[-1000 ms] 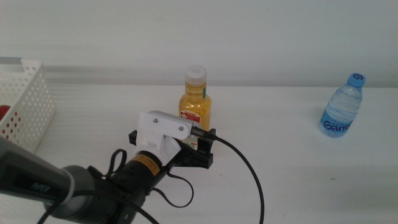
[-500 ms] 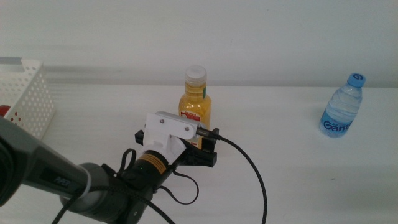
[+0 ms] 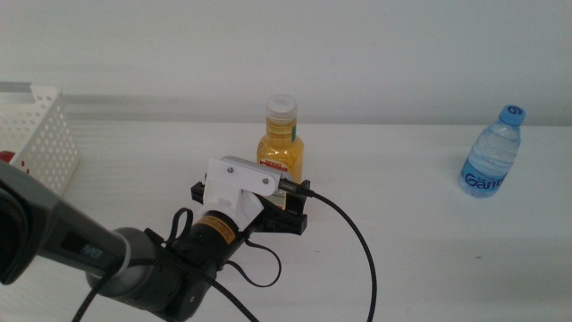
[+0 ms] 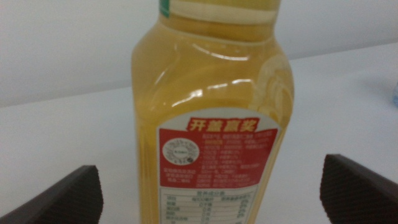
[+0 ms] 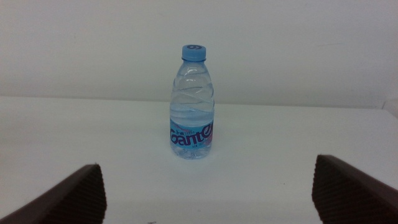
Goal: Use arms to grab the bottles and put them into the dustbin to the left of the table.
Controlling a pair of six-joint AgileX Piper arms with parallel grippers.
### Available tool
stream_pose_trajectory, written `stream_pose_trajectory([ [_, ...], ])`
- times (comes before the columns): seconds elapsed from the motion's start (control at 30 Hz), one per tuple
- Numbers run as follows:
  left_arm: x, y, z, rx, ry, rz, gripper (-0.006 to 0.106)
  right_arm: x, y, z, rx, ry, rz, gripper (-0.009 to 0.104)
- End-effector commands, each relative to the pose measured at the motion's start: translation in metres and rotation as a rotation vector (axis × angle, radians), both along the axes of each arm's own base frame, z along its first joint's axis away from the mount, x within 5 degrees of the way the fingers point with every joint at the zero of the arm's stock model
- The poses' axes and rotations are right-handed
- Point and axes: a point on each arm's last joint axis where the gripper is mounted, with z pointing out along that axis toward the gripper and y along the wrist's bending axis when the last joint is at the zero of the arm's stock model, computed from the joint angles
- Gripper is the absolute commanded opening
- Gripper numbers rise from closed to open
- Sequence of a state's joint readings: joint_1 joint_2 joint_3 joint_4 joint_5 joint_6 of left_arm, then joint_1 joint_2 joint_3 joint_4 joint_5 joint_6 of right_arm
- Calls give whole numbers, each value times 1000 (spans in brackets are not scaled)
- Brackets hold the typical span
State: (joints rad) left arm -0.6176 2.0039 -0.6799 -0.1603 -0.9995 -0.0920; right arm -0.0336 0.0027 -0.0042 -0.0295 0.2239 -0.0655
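Middle view shows the left gripper (image 3: 284, 207) has crept forward, its spread jaws now flanking the juice bottle (image 3: 281, 143), ready to clamp it.

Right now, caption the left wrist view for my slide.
Left gripper, jaws open, straddles the upright orange juice bottle on the white table.

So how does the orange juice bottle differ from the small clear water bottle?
The orange juice bottle with white cap holds yellow-orange liquid and carries a red label; the small clear water bottle has a blue cap and blue label. The open left gripper brackets the juice bottle; nothing is near the water bottle. Both stand upright.
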Motion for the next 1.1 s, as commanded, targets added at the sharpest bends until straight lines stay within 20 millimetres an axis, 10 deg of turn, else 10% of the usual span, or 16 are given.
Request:
stream_pose_trajectory([
  [0.0, 2, 0, 2, -5, -11, 3, 94, -1, 0, -12, -6, 0, -7, 88],
  [1.07, 19, -12, -2, -12, -4, -17, 94, -1, 0, -12, -6, 0, -7, 88],
])
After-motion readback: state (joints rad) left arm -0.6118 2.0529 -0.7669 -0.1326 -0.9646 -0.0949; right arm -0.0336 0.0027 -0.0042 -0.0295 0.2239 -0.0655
